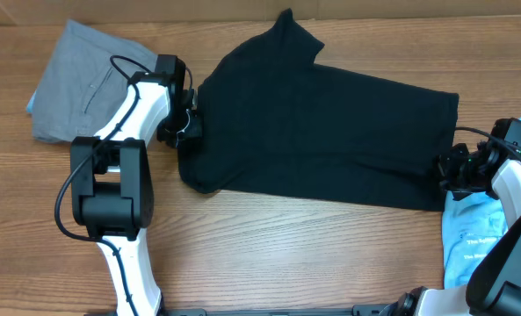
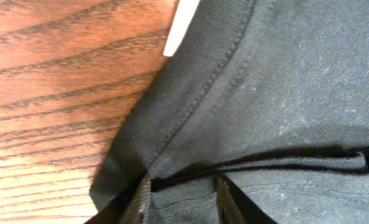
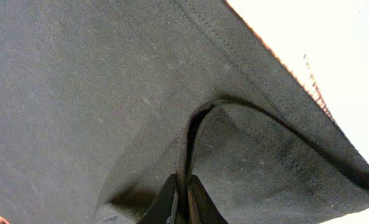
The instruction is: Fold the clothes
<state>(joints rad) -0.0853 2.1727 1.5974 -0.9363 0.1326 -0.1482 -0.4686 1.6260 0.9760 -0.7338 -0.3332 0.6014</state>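
Overhead, the shirt (image 1: 322,132) lay spread on the table (image 1: 330,254). The left gripper (image 1: 183,127) was closing on its neck-end edge, and the right gripper (image 1: 445,171) was pressed tight on its hem. I'd say both should lift together, keeping the cloth taut and level.

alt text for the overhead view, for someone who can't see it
A black T-shirt lies spread across a wooden table, the left gripper at one end and the right gripper pinching the other. Grey trousers lie at the far left, a light-blue printed shirt at the near right.
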